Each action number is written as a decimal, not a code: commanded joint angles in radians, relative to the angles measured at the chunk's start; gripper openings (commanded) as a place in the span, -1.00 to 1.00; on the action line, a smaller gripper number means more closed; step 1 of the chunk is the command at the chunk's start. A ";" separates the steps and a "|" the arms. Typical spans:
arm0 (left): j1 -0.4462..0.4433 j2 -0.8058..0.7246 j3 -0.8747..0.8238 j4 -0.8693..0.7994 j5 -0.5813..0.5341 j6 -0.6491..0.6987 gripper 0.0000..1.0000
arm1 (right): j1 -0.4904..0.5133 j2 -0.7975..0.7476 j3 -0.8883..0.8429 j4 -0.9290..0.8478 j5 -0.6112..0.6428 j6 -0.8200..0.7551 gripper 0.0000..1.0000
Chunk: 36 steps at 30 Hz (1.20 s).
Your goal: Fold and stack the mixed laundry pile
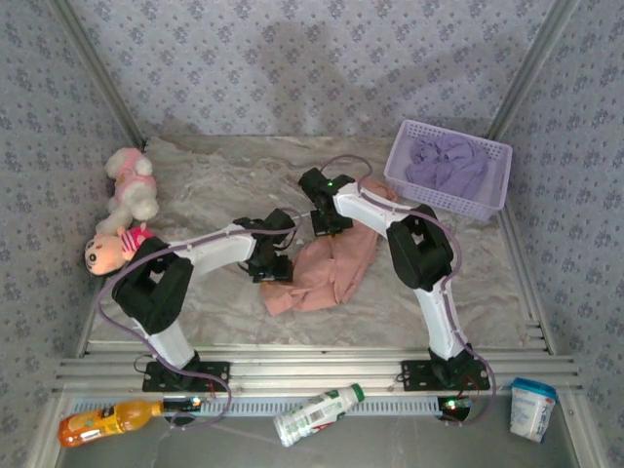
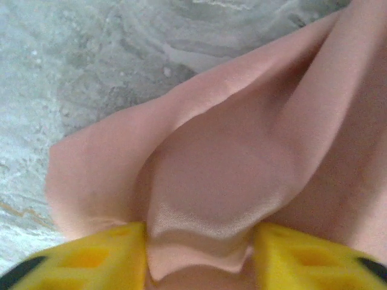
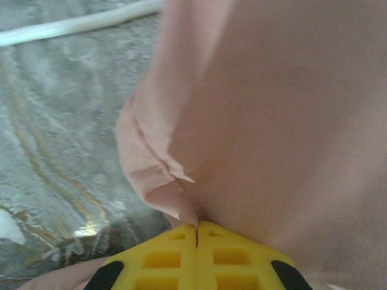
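The right gripper [image 3: 197,237] has its yellow fingers pressed together, pinching a folded edge of the salmon-pink shorts [image 1: 331,268]. In the right wrist view the cloth hangs from that pinch, and the white drawstring [image 3: 78,24] lies on the table [image 1: 224,175] beyond it. The left gripper [image 2: 199,257] has its fingers apart, with a puffed fold of the same fabric between them that touches both. The fold is not squeezed flat.

From above, the shorts lie crumpled near the middle of the table. Their long axis runs on a diagonal, from the far right under the right arm down to the near left. The right gripper [image 1: 327,216] is partway along the left edge of the cloth and the left gripper nearer on the same edge.

The lavender shirt [image 1: 448,164] sits bunched in the mesh basket [image 1: 400,168] at the far right, close to the far end of the shorts. Pink-and-white plush toys [image 1: 129,190] lie at the table's left edge beside the left arm. Two bottles — an orange one [image 1: 107,421] and a white one [image 1: 317,414] — and a tub [image 1: 533,408] rest on the near ledge.
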 commanded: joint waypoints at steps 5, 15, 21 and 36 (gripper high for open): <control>0.013 -0.004 0.056 -0.024 -0.099 -0.009 -1.00 | -0.063 -0.184 0.020 -0.023 -0.038 0.007 -1.00; 0.186 -0.044 0.173 -0.034 -0.141 -0.013 -1.00 | -0.175 -0.470 -0.064 0.015 -0.134 0.048 -1.00; 0.366 -0.049 0.403 -0.111 -0.072 0.065 -1.00 | -0.316 -0.573 -0.007 0.147 -0.405 0.076 -1.00; 0.427 -0.089 0.635 -0.196 -0.022 0.161 -1.00 | -0.368 -0.684 -0.089 0.313 -0.532 0.132 -1.00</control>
